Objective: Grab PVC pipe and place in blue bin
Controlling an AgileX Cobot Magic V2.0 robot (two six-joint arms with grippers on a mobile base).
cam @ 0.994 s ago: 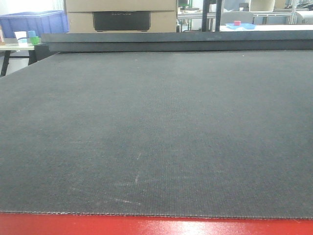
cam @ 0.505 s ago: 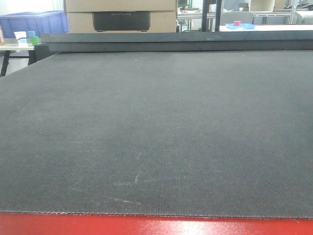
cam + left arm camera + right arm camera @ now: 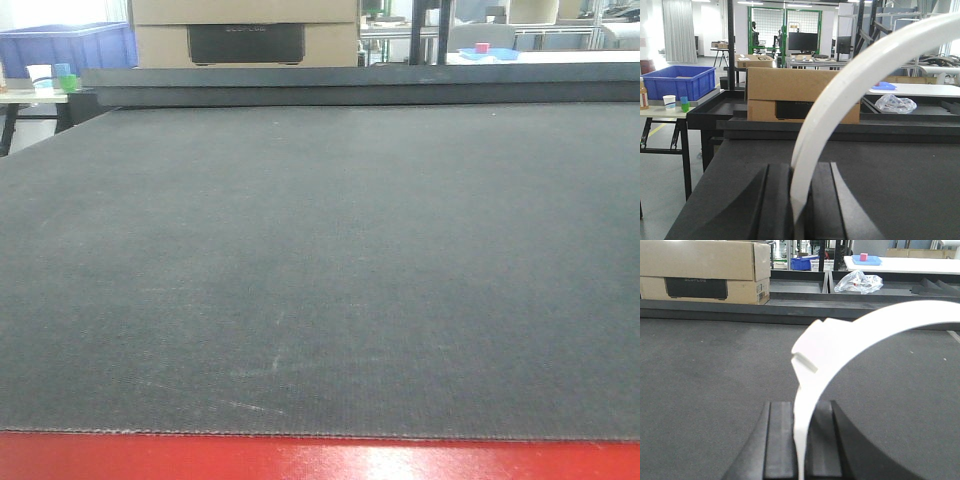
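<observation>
Left gripper (image 3: pixel 799 172) and right gripper (image 3: pixel 801 410) each clench a PVC pipe (image 3: pixel 842 95); our front view barely shifts from a second ago, the blue bin (image 3: pixel 679 81) well apart.

PVC pipe (image 3: pixel 810 145) upper end cut by right edge; lower end hidden between jaws.

- The box (image 3: pixel 245 30) beyond the mat (image 3: pixel 320 250) now sits a touch further left in the front view than a second ago.
- The tray (image 3: pixel 490 54) and the pink block (image 3: pixel 482 47) on it shift left by the same small amount.
- The blue bin (image 3: pixel 65 45) and the cups (image 3: pixel 42 76) beside it also edge left.
- The pale scratch (image 3: pixel 274 362) on the mat lies slightly left and higher.
- The red strip (image 3: pixel 320 460) along the bottom shows a hair more.
</observation>
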